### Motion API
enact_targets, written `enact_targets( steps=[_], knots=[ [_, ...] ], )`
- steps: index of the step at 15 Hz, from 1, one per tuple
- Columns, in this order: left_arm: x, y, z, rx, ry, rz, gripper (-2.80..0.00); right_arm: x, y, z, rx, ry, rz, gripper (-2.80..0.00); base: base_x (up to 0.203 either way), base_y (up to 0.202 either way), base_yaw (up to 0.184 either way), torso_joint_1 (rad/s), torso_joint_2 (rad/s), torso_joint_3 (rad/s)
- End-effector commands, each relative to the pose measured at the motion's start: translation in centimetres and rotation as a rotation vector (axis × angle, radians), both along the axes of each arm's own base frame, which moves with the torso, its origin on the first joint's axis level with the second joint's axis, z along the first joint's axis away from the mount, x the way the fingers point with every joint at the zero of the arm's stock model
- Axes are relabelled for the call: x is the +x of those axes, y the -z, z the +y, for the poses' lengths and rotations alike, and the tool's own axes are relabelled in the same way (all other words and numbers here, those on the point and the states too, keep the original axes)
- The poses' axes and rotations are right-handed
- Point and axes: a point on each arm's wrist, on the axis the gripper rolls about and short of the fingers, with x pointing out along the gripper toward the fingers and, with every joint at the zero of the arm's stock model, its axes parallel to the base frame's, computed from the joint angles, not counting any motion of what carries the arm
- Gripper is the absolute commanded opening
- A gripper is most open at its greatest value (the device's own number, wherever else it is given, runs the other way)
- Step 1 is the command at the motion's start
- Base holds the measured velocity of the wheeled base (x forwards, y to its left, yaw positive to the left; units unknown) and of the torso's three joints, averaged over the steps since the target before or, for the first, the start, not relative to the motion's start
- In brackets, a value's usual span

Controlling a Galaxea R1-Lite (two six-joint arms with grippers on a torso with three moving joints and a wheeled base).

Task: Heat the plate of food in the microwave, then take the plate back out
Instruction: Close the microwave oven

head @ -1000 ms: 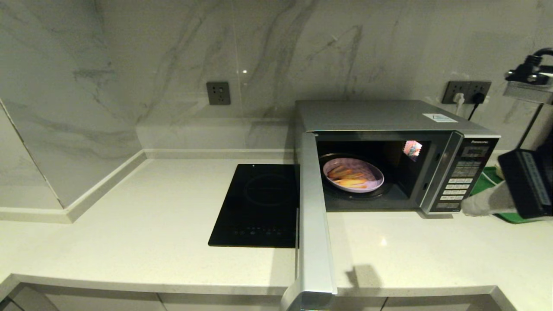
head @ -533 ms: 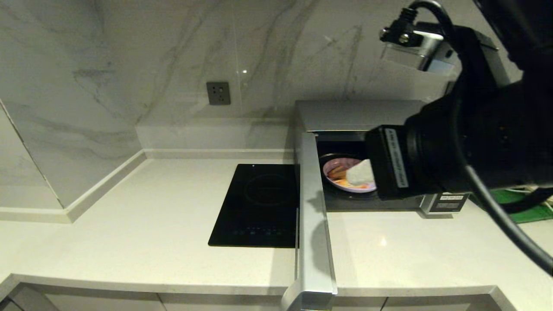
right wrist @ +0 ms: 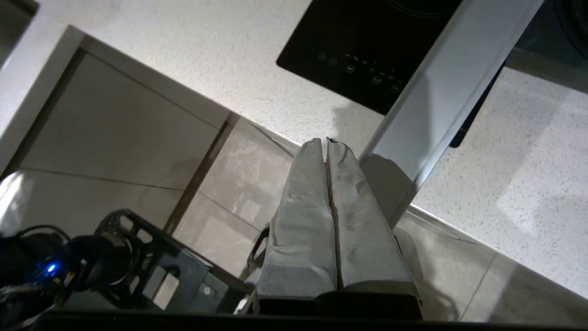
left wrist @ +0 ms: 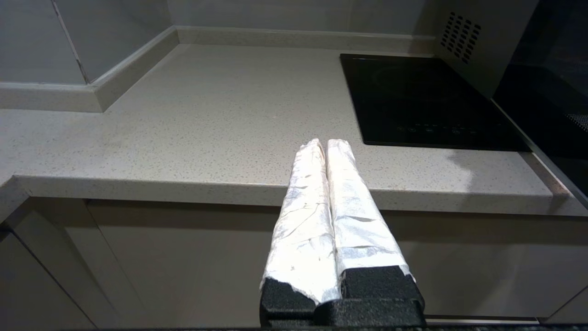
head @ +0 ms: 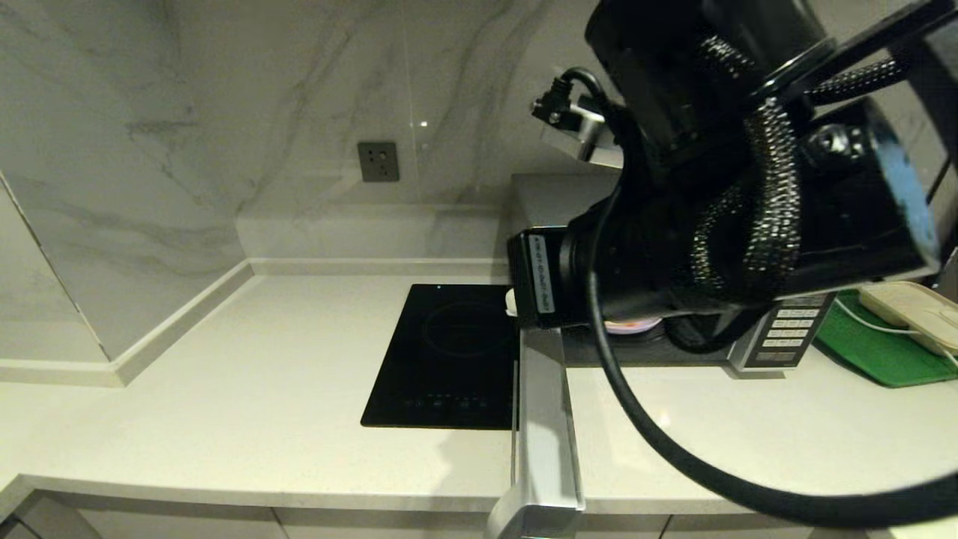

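Having swung the right tool [right wrist: 324, 141], pinched shut and empty, leftward across the microwave [head: 554, 191] to its open door [head: 542, 419], leaves the plate of food [head: 632, 326] inside, suggesting door-closing next, with the left tool [left wrist: 324, 142], also shut and empty, parked higher than the counter's [head: 224, 419] front edge.

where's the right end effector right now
In the head view the right end effector sits mid-frame beside the open microwave door, above the black cooktop's right edge, fingers together.

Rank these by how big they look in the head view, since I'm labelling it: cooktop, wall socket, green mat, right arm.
1. Right arm, though it looms because it is near the camera.
2. Cooktop.
3. Green mat, partly cut off by the arm and the cream box.
4. Wall socket.
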Motion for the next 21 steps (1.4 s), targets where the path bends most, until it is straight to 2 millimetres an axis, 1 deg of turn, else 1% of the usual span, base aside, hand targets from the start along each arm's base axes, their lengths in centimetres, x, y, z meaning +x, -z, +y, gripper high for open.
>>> enact_targets(
  steps=[1, 8, 10, 11, 17, 19, 21],
  knots=[
    [0.0, 0.0, 0.0, 0.000, -0.001, -0.001, -2.80, 1.4, 1.5, 0.6, -0.035, 0.024, 0.030, -2.80, 0.000, 0.000, 0.000, 0.000, 0.00, 0.000],
    [0.0, 0.0, 0.0, 0.000, -0.001, -0.001, -2.80, 1.6, 2.1, 0.9, -0.041, 0.002, 0.057, -2.80, 0.000, 0.000, 0.000, 0.000, 0.00, 0.000],
    [0.0, 0.0, 0.0, 0.000, -0.001, -0.001, -2.80, 1.6, 2.6, 0.9, -0.063, 0.002, 0.077, -2.80, 0.000, 0.000, 0.000, 0.000, 0.00, 0.000],
    [0.0, 0.0, 0.0, 0.000, -0.001, -0.001, -2.80, 1.6, 2.9, 0.8, -0.075, 0.003, 0.088, -2.80, 0.000, 0.000, 0.000, 0.000, 0.00, 0.000],
    [0.0, 0.0, 0.0, 0.000, -0.001, -0.001, -2.80, 1.5, 3.0, 0.0, -0.074, 0.055, 0.115, -2.80, 0.000, 0.000, 0.000, 0.000, 0.00, 0.000],
    [0.0, 0.0, 0.0, 0.000, -0.001, -0.001, -2.80, 1.3, 3.1, -0.5, -0.096, 0.100, 0.097, -2.80, 0.000, 0.000, 0.000, 0.000, 0.00, 0.000],
    [0.0, 0.0, 0.0, 0.000, -0.001, -0.001, -2.80, 1.1, 3.5, -1.2, -0.128, 0.209, 0.067, -2.80, 0.000, 0.000, 0.000, 0.000, 0.00, 0.000]
  ],
)
